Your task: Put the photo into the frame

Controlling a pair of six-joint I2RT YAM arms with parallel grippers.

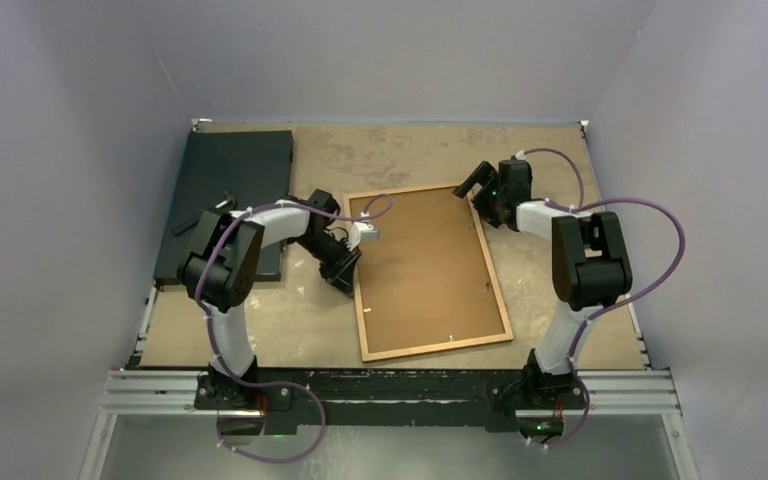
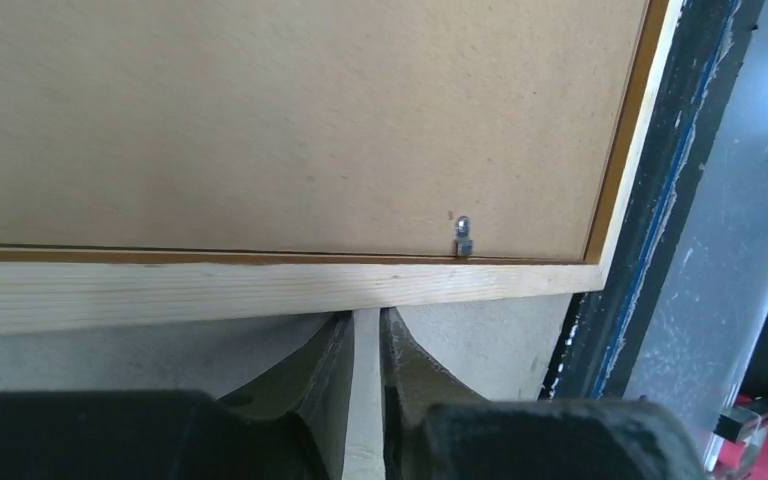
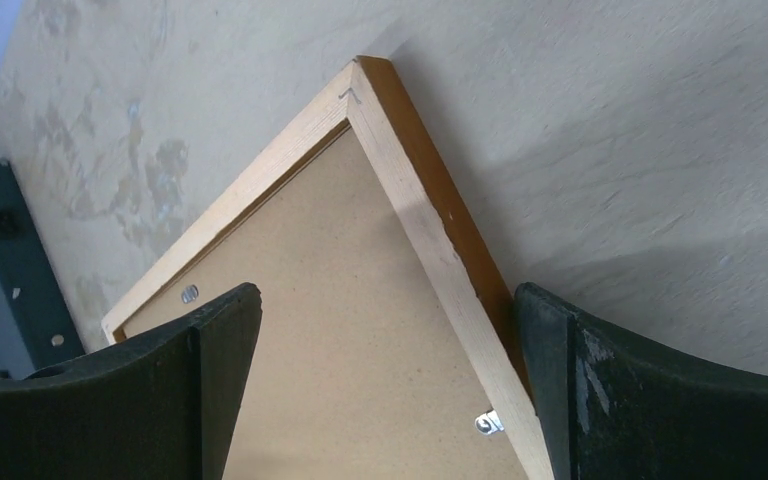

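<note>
Left hand [image 2: 365, 318], nearly closed with nothing I can make out in its grip, sits with its tips at the edge of the frame [image 2: 210, 290], which lies face-down just ahead. Right hand [image 3: 385, 295] gapes wide and empty above a frame corner. The photo shows nowhere. The frame is probably stiff, light wood, best gripped across a border rail, clear of the thin backing board [image 2: 260, 120].

The top camera looks down from high behind. Both wrist cameras look closely past their fingers [image 3: 210, 370] onto the same frame [image 1: 430, 270].
</note>
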